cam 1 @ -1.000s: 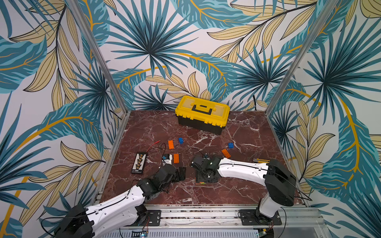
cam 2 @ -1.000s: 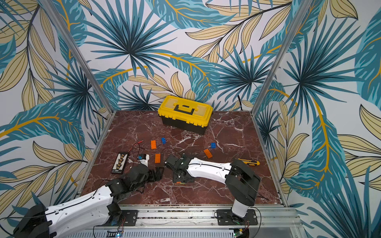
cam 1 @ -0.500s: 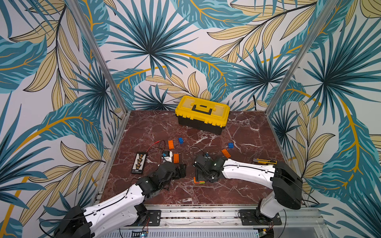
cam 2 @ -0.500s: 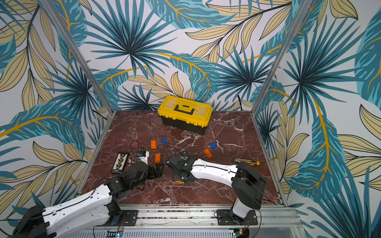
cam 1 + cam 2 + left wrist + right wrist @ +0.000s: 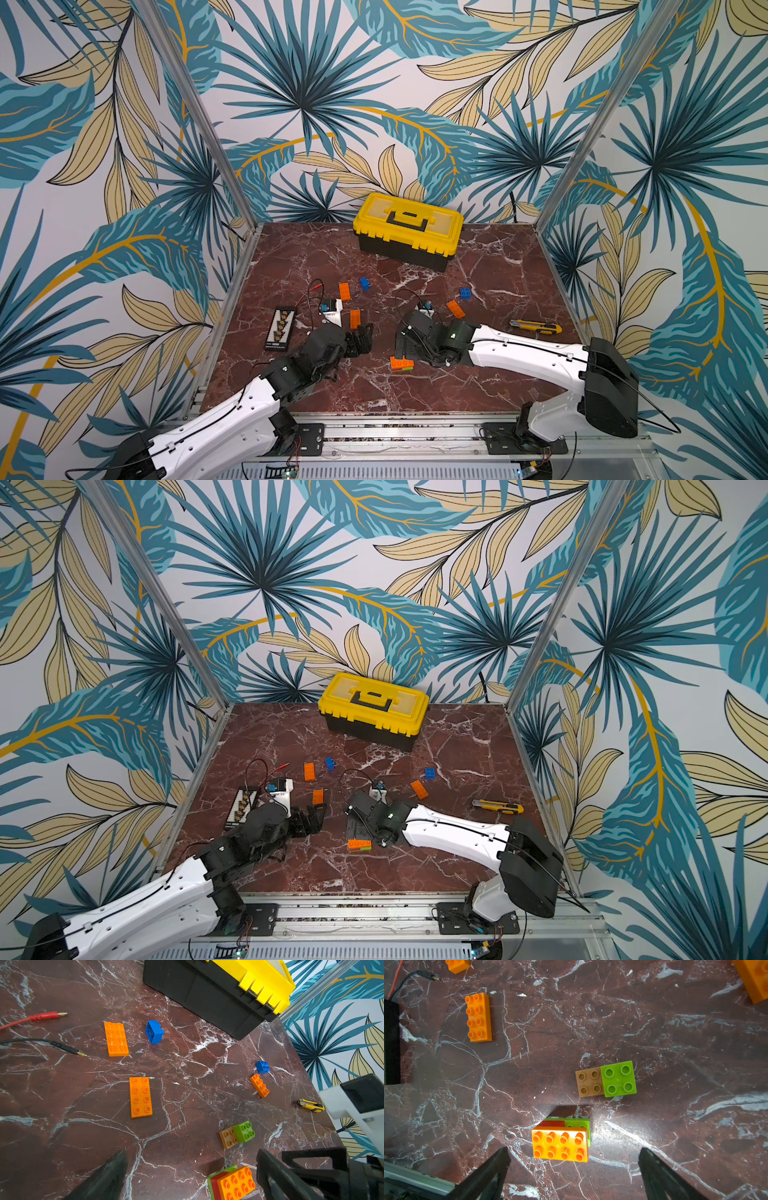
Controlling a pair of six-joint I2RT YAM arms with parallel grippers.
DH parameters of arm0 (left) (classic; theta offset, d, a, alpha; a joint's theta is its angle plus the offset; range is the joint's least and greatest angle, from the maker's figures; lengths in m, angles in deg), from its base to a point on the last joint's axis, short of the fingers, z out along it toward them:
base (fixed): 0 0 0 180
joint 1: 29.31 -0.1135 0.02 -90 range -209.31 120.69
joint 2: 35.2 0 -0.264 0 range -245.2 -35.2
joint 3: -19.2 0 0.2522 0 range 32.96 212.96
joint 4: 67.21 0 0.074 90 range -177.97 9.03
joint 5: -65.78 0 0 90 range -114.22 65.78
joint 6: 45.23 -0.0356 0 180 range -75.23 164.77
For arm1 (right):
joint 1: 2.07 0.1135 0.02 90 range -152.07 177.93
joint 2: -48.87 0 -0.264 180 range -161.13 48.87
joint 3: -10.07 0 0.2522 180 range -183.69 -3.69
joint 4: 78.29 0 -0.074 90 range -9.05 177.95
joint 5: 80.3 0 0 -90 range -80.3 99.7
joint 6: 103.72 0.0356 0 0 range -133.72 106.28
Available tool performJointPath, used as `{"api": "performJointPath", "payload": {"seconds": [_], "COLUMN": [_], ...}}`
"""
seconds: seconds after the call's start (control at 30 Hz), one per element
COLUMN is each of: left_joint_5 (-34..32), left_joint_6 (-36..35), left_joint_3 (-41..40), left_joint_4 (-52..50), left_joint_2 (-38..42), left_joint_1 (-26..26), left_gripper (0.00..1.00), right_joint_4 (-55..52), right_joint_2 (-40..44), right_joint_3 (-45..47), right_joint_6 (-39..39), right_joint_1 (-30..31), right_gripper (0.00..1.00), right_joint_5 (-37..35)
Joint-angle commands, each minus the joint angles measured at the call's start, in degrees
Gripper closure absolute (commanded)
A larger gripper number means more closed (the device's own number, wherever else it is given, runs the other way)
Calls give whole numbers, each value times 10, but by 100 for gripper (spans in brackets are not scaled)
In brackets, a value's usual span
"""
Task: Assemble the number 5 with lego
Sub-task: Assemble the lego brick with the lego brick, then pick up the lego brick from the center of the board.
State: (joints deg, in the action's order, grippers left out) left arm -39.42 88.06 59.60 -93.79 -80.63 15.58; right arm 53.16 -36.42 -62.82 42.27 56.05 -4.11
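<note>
In both top views the left arm [image 5: 216, 419] comes in from 7 o'clock and stretches low toward 1 o'clock. Its white forearm lies nearly flat and its black wrist [image 5: 320, 349] is slightly bent. The left gripper [image 5: 360, 337] points toward 3 o'clock, and the wrist view shows its 2 black fingers [image 5: 104, 1178] spread wide.

The right arm [image 5: 528, 357] rises from its base at 5 o'clock, folds at a black elbow [image 5: 609, 386] and runs its white forearm toward 9 o'clock. There the arm turns downward, so the right gripper [image 5: 405, 347] aims down, its 2 jaws parted wide. The 2 grippers sit near each other, not touching.
</note>
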Motion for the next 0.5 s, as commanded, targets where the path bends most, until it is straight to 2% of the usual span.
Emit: {"api": "performJointPath", "payload": {"seconds": [0.0,0.2,0.37,0.47], "left_joint_5": [4,-6,-9,-11], "left_joint_6": [-2,17,33,35], "left_joint_3": [13,1,-30,-38], "left_joint_4": [4,-8,5,7], "left_joint_2": [5,16,34,40], "left_joint_1": [-4,-3,-3,-3], "left_gripper": [0,0,0,0], "right_joint_4": [-36,-57,-127,-128], "right_joint_2": [-5,-63,-108,-117], "right_joint_3": [-19,-43,-85,-105], "right_joint_6": [2,20,17,6], "right_joint_1": [0,6,22,23], "right_gripper": [1,1,1,1], "right_joint_5": [-13,46,-8,-8]}}
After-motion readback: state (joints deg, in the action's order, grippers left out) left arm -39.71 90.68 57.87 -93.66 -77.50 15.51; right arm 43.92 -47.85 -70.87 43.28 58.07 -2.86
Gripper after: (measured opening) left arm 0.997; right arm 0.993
